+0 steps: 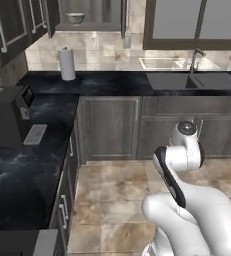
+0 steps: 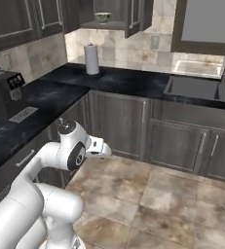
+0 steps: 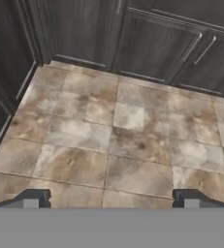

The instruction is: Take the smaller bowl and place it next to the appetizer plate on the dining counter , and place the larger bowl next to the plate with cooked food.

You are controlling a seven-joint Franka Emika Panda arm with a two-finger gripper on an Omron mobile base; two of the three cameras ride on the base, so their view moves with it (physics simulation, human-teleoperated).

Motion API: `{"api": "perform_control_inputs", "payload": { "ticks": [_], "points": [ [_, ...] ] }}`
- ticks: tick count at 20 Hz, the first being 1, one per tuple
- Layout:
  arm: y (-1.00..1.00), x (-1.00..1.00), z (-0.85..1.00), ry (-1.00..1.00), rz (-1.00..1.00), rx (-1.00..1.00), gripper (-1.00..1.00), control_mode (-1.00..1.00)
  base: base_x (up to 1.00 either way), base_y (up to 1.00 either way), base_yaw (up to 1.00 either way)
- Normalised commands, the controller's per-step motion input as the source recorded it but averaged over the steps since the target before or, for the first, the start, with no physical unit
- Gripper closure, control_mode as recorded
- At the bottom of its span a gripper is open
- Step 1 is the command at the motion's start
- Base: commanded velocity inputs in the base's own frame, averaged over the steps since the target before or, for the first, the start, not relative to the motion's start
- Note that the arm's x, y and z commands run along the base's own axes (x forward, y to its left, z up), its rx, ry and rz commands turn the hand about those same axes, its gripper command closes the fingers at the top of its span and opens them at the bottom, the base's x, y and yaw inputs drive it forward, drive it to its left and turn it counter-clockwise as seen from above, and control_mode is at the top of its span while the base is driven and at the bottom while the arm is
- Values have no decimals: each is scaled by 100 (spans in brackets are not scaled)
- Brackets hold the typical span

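Observation:
A small pale bowl with a dark olive rim, the smaller bowl (image 1: 75, 18) (image 2: 103, 17) by its look, sits on the shelf of an open wall cabinet high above the corner worktop. My gripper (image 3: 111, 198) is open and holds nothing; its two dark fingertips (image 3: 36, 197) stand wide apart over the tiled floor. The arm is folded close to the base, far below the cabinet, and the white hand (image 2: 98, 147) points toward the floor. The larger bowl, both plates and the dining counter are out of view.
An L-shaped black worktop (image 1: 22, 170) over grey cabinets wraps the left and far sides. On it stand a paper towel roll (image 1: 67, 64) (image 2: 91, 59) and a dark appliance (image 1: 7, 117) (image 2: 2, 95). A sink (image 1: 187, 80) (image 2: 196, 87) lies to the right. Tiled floor (image 3: 133, 145) lies ahead.

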Motion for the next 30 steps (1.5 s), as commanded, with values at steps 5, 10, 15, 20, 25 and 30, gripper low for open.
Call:
{"api": "perform_control_inputs", "payload": {
  "ticks": [5,10,15,20,25,30],
  "points": [
    [0,0,0,0,0,0,-100,100,100,27,0],
    [0,0,0,0,0,0,-100,100,100,32,0],
    [0,0,0,0,0,0,-100,100,100,33,0],
    [0,0,0,0,0,0,-100,100,100,22,0],
    [0,0,0,0,0,0,-100,100,90,27,0],
    [0,0,0,0,0,0,-100,100,87,43,0]
  ]
}}
